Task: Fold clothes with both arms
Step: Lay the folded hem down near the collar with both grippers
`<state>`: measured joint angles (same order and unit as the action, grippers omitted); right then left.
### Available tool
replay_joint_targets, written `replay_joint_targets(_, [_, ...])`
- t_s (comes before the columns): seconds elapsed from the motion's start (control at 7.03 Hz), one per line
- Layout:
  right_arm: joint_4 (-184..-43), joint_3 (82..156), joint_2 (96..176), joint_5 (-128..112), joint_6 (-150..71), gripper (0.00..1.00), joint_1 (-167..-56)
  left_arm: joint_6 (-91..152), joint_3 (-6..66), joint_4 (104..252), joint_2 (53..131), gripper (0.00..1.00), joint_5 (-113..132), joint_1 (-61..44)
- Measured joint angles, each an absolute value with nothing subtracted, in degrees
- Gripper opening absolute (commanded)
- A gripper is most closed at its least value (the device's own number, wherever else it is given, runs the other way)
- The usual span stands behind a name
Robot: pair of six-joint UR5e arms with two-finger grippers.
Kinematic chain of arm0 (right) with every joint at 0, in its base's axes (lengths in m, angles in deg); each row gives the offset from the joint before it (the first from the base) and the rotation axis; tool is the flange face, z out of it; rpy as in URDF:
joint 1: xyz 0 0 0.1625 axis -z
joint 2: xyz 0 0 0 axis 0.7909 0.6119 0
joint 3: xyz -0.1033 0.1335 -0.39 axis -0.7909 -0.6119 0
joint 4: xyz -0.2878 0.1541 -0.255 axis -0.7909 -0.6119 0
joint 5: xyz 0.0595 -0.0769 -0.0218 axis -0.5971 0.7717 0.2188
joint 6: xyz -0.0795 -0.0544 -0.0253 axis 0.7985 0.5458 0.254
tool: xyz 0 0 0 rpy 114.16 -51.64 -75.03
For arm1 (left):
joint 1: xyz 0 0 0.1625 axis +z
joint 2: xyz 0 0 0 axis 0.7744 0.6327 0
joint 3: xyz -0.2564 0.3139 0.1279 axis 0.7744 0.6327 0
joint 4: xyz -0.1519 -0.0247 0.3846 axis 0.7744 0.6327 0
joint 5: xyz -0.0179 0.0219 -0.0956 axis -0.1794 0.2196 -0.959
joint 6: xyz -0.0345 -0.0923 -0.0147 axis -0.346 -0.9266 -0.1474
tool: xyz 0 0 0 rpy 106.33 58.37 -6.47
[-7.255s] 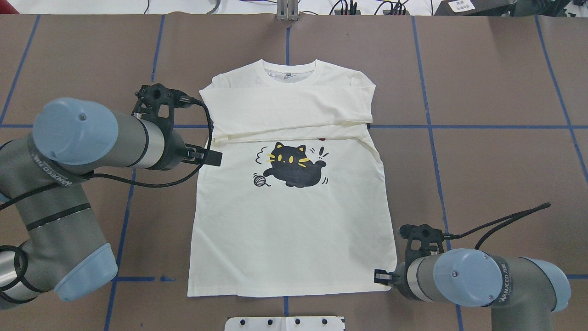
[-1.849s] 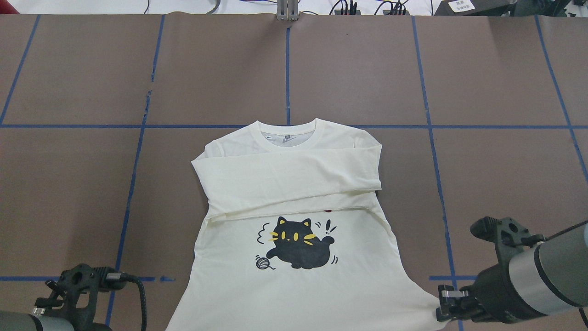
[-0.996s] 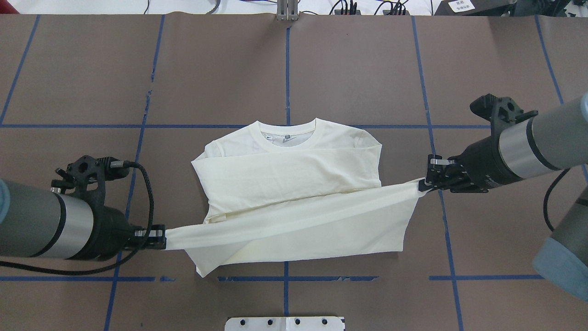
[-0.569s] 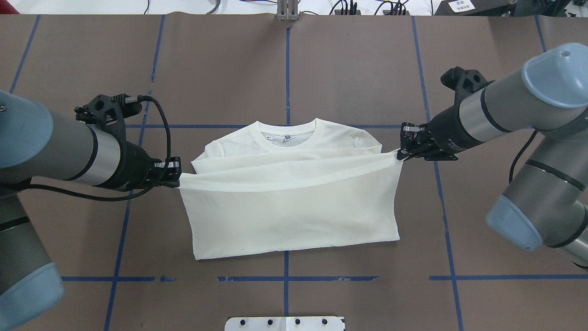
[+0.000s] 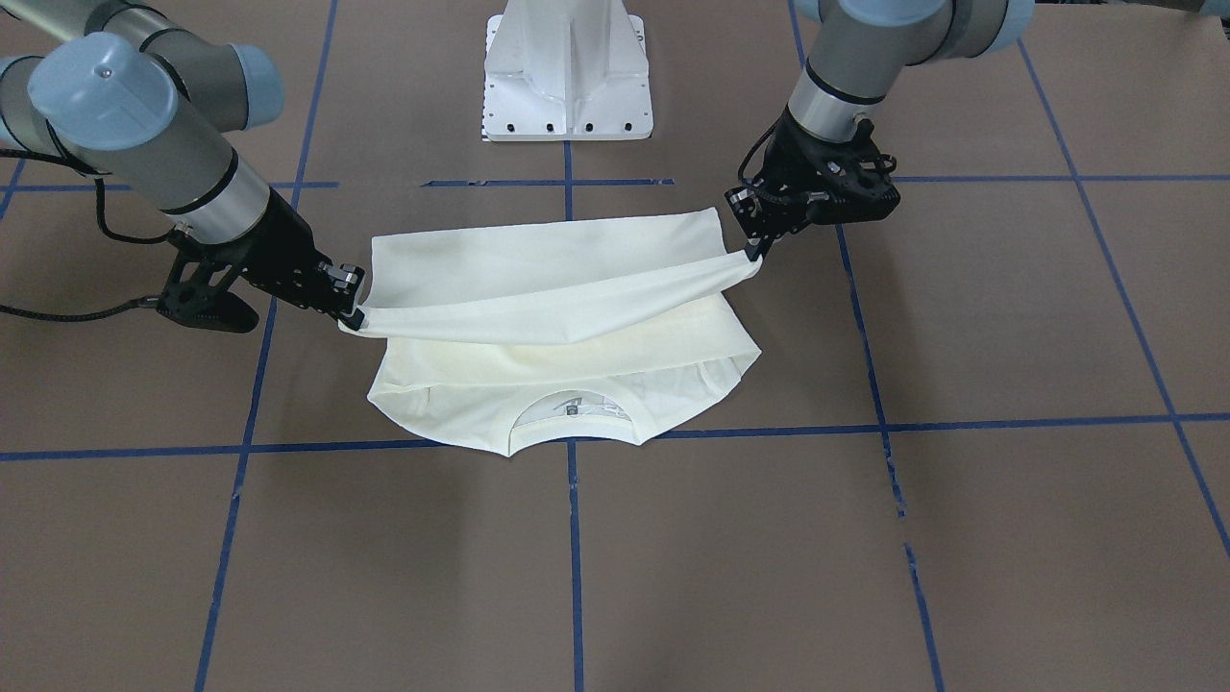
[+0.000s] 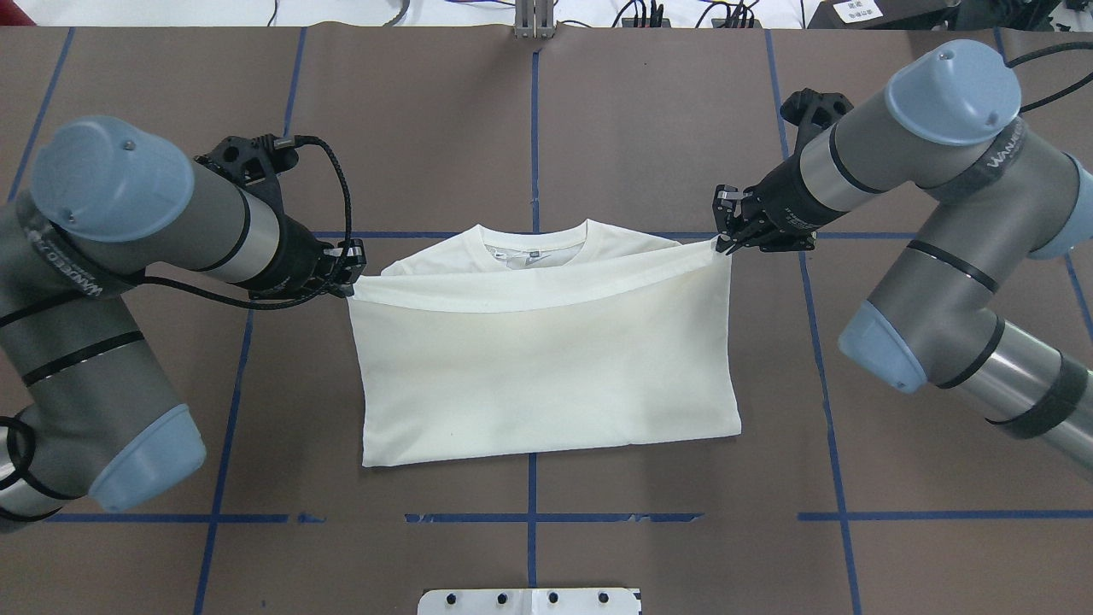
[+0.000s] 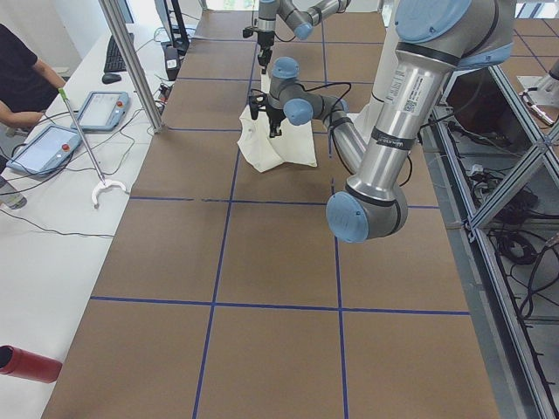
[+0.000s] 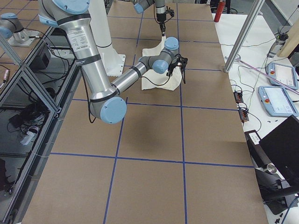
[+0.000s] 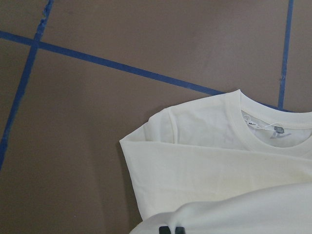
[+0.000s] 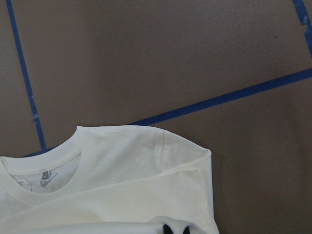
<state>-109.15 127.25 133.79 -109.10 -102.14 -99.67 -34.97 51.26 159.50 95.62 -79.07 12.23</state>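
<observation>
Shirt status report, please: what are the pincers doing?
Left pincer, right pincer: shut on shirt corners. Bottom half folded up, edge held taut near collar. Nothing in the way.

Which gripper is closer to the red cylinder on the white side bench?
Left. The red cylinder lies on the white bench by the table's left end. The left gripper pinches the shirt corner on that side; the right gripper holds the opposite corner, farther away.
</observation>
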Motion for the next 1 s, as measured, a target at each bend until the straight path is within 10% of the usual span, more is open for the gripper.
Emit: replay_joint_targets(1.0, [-106.07,119.07,130.98,-107.31,-102.16,0.00,-99.87,-35.26,39.84,168.46,96.93,0.00,-76.16,11.55])
